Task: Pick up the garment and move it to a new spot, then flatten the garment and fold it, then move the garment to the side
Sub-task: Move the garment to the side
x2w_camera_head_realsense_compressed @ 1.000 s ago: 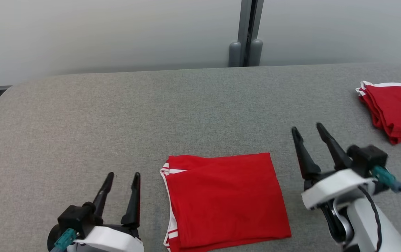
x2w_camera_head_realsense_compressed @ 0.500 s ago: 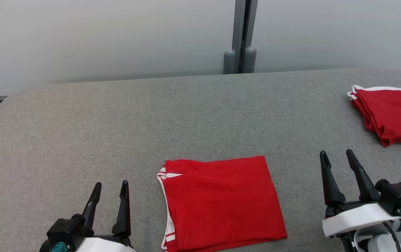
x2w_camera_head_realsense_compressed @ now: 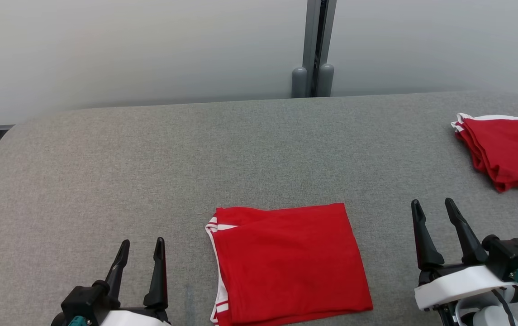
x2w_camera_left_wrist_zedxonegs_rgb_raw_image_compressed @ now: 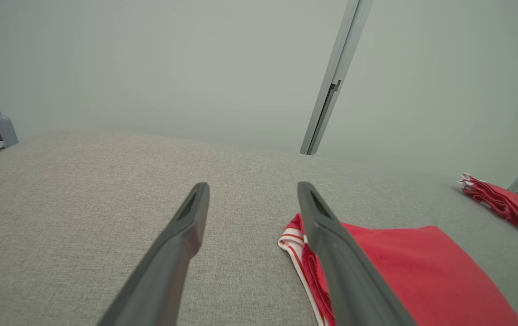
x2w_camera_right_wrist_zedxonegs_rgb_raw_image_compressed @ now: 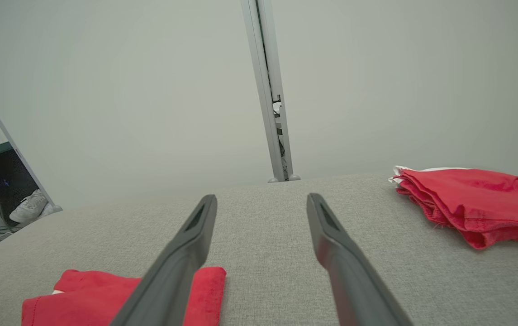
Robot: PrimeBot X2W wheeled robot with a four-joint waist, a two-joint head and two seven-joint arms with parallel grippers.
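Folded red cloth garment with white-striped trim (x2w_camera_head_realsense_compressed: pixel 290 262) lies flat on grey fabric desk (x2w_camera_head_realsense_compressed: pixel 240 145), between left fingers (x2w_camera_head_realsense_compressed: pixel 158 267) and right fingers (x2w_camera_head_realsense_compressed: pixel 421 235); both sets spread, empty; garment likely light, limp, layers slip; pinch one side edge through all layers.

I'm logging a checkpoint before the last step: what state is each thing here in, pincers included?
Red garment with white trim: folded into a rectangle, lying flat, touched by neither pincer.
Red garment pile: folded in layers, lying at the far right.
Left pincer: open, empty, left of the folded garment.
Right pincer: open, empty, right of the folded garment.
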